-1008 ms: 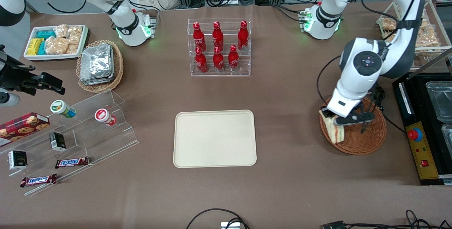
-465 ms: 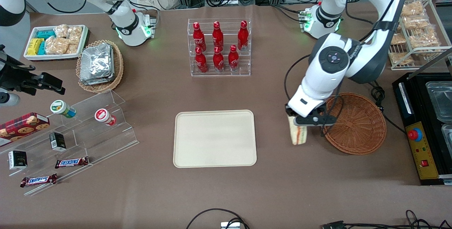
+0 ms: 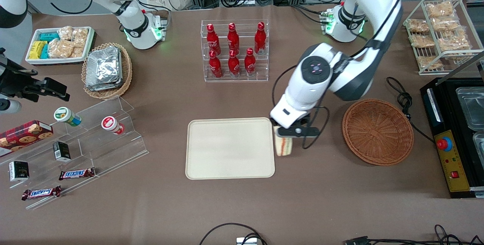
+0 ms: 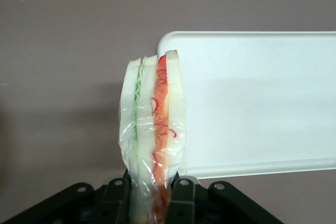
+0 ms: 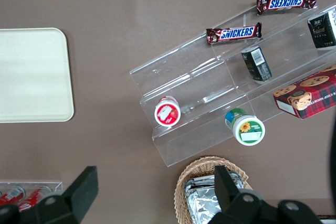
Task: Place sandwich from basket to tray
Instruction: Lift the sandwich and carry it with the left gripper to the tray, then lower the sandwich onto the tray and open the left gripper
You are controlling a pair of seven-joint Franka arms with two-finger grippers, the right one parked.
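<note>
Pincer (image 3: 284, 133) pinching the sandwich (image 3: 283, 146) – wedge hangs below its fingers (image 4: 181, 200), at the tray (image 3: 230, 148) edge nearest the basket (image 3: 377, 132).

1. You can read "SNICKERS" on two bars (image 5: 234, 33) (image 5: 286, 1) by the clear stepped stand (image 5: 210, 80), toward the parked arm's end of the counter.
2. The red box (image 5: 307, 95) shows cookies on a plaid pattern.
3. Other labels are too small for you to read.

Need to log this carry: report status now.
Gripper shut on sandwich, held in the air at the tray edge nearest the basket. Basket holds nothing. Sandwich not yet over the tray. Nothing on the tray in the way.
</note>
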